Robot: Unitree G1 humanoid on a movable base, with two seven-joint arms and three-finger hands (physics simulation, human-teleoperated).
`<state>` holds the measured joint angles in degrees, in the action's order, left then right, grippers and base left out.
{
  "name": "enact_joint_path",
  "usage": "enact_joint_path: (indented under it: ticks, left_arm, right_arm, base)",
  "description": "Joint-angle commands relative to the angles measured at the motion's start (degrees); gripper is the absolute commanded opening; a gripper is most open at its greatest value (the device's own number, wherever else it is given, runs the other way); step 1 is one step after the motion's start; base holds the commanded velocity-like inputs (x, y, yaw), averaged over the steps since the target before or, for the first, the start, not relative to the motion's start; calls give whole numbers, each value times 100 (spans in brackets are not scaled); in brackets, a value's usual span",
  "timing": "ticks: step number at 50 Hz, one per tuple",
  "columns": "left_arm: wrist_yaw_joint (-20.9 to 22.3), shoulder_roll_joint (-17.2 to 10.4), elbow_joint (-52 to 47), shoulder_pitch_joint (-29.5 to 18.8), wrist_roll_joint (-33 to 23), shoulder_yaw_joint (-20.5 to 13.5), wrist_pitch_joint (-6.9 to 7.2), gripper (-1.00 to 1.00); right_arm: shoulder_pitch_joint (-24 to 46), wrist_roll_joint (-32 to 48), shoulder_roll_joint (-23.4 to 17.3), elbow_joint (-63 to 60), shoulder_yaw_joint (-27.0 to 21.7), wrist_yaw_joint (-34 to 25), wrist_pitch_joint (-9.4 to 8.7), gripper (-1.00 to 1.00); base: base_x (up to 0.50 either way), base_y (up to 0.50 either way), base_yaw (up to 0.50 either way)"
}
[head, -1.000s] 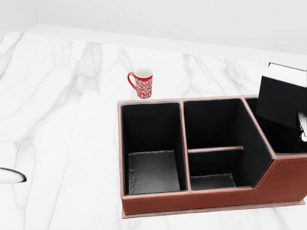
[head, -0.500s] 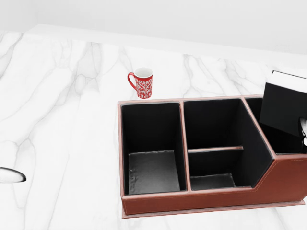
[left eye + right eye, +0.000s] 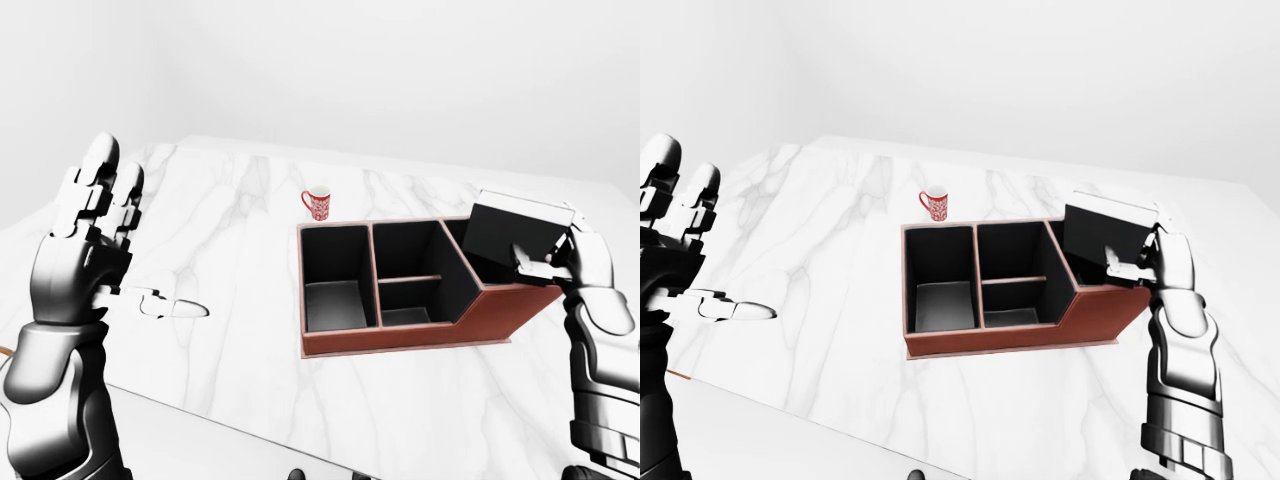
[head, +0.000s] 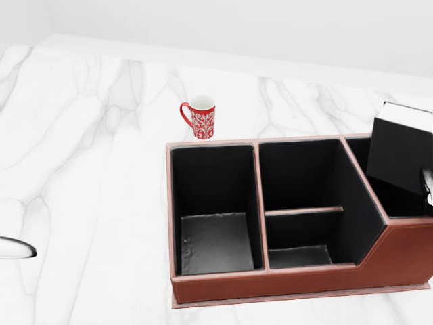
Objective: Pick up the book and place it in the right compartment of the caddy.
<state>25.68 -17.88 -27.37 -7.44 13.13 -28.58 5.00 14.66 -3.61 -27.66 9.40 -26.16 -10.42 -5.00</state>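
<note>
The right robot hand (image 3: 1155, 262) pinches the black book (image 3: 1102, 238) with its fingers. The book is tilted, with its low end dipping into the right part of the caddy (image 3: 1020, 338). The left robot hand (image 3: 88, 235) is up in the air, fingers spread wide. A red mug (image 4: 199, 116) stands on the table (image 4: 88, 169) just above the caddy in the head view.

White marble table (image 4: 88, 169) with a brown caddy (image 4: 284, 281) on it, plus a red mug (image 4: 201, 117) just above.
</note>
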Motion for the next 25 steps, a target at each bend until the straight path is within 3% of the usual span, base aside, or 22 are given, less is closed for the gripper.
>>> enact_joint_path:
  ticks: [1, 25]
  left_arm:
    - [139, -25, 60, 58, 48, 47, 0, 100]
    - [128, -33, -39, 31, 46, 55, 0, 100]
  right_arm:
    - [118, -120, -81, 105, -105, 95, 0, -100]
    - [502, -123, -347, 905, 44, 147, 0, -100]
  base:
    - [0, 0, 0]
    - [0, 0, 0]
